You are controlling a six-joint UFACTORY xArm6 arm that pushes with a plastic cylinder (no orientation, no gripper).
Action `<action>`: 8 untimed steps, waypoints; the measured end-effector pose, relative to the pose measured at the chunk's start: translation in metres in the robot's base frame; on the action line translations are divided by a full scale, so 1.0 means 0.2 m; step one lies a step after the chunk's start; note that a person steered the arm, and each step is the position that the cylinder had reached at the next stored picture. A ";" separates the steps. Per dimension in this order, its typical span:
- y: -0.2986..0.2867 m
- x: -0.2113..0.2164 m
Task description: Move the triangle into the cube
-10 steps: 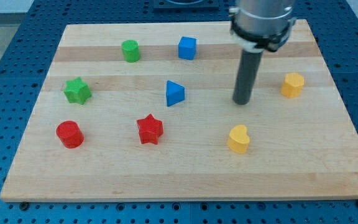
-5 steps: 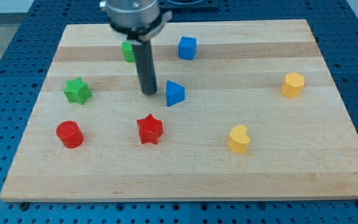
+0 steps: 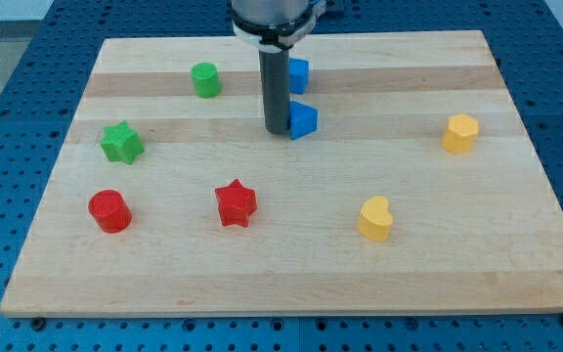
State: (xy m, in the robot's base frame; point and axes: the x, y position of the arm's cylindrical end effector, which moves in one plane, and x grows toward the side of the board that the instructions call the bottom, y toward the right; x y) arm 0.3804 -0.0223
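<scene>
The blue triangle (image 3: 304,119) lies on the wooden board (image 3: 291,244), above the middle. The blue cube (image 3: 299,73) sits just above it toward the view's top, partly hidden behind my rod. A small gap separates the two. My tip (image 3: 278,130) stands right against the triangle's left side, touching it or nearly so.
A green cylinder (image 3: 204,79) is at the top left, a green star (image 3: 122,143) at the left, a red cylinder (image 3: 109,210) at the lower left, a red star (image 3: 236,203) below the middle. A yellow hexagon sits at the right (image 3: 460,133) and a yellow heart at the lower right (image 3: 375,218).
My tip swept from the right side to the triangle's left, then moved right and up. The triangle slid right and up, closer to the cube.
</scene>
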 end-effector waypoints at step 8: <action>0.30 0.04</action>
State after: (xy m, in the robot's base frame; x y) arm 0.3887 0.0381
